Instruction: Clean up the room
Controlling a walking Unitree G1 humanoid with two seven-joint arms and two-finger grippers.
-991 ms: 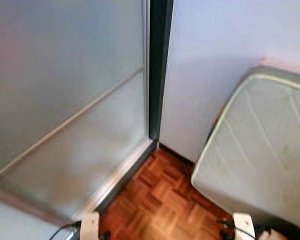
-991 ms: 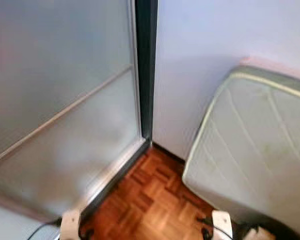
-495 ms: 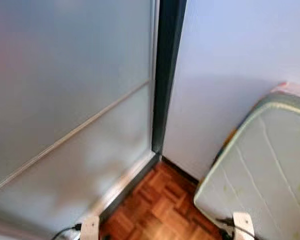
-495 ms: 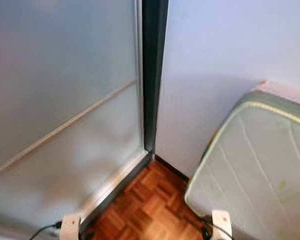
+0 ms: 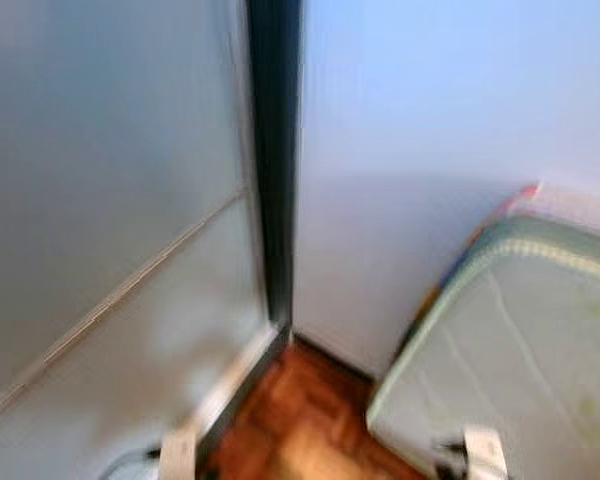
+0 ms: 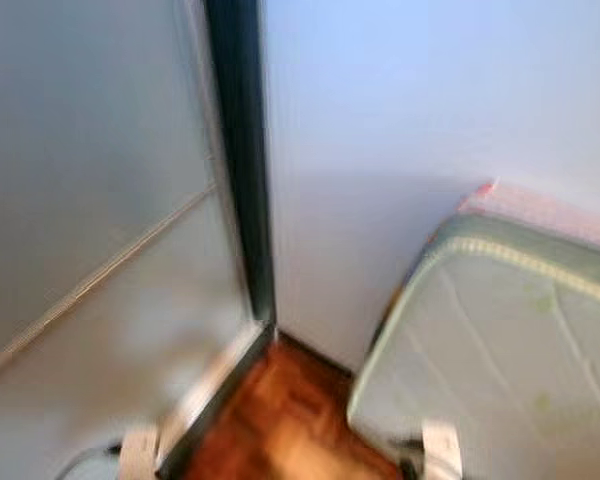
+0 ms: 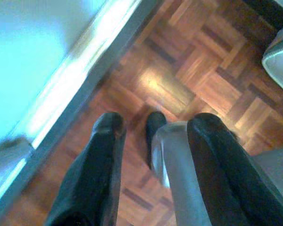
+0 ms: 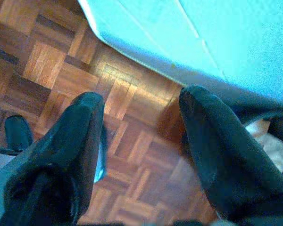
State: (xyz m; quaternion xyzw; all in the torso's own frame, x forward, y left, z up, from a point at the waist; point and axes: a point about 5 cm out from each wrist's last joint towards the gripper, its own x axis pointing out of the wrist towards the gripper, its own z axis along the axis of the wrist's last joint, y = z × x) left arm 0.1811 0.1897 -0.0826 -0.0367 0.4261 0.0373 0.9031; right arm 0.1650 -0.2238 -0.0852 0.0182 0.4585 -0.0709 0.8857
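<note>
Both arms hang low over the parquet floor [image 7: 198,61], and no loose item lies between the fingers of either. In the left wrist view my left gripper [image 7: 155,125] is open above the wood beside the sliding door's bottom rail [image 7: 85,70]. In the right wrist view my right gripper [image 8: 141,101] is open too, just off the edge of a pale green mattress [image 8: 179,33]. The tops of my left arm [image 5: 177,455] and right arm [image 5: 485,450] show at the bottom of the blurred head view.
A frosted glass sliding door [image 5: 110,200] with a dark frame [image 5: 275,170] stands on the left. A white wall [image 5: 420,150] is straight ahead. The mattress [image 5: 510,350] fills the right. My own grippers are below. A pale unclear thing [image 8: 273,141] lies by the mattress.
The whole picture has shifted and blurred, so the camera has moved. The door frame now sits further left and less floor shows. Nothing in the room has moved.
</note>
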